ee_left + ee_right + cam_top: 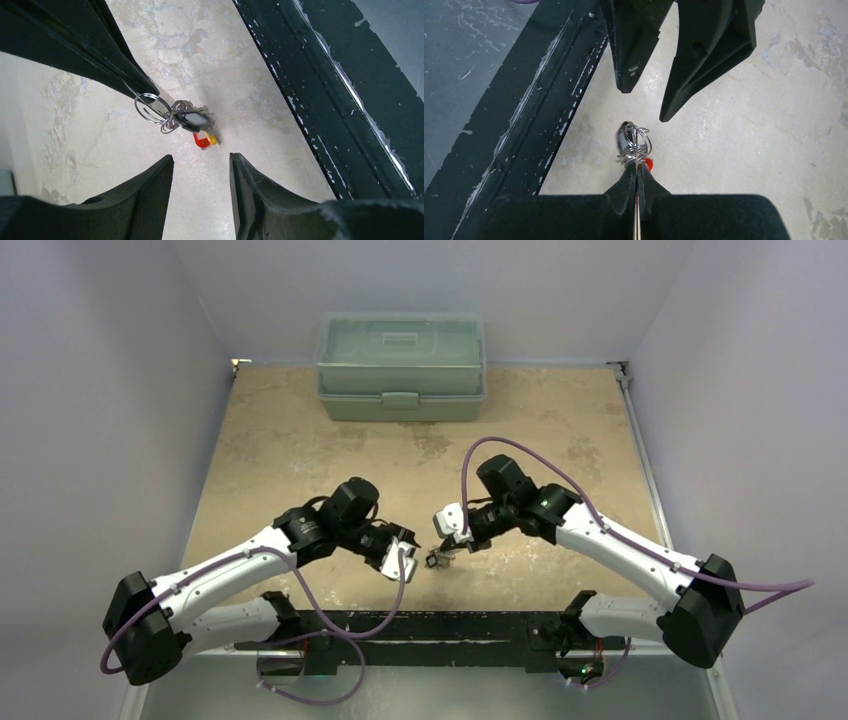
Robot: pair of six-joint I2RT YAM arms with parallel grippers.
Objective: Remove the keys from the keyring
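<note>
Three pale walls (100,390), mottled tabletop (300,460) beneath keys (196,121)

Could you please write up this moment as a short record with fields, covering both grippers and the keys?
right gripper: shut on a wire ring
keys: bunched, hanging from that ring, blurred
tags: red and yellow, under the bunch
left gripper: open, empty, facing the keys, apart from them
toolbox: green, lid shut, at the table's far edge
</note>
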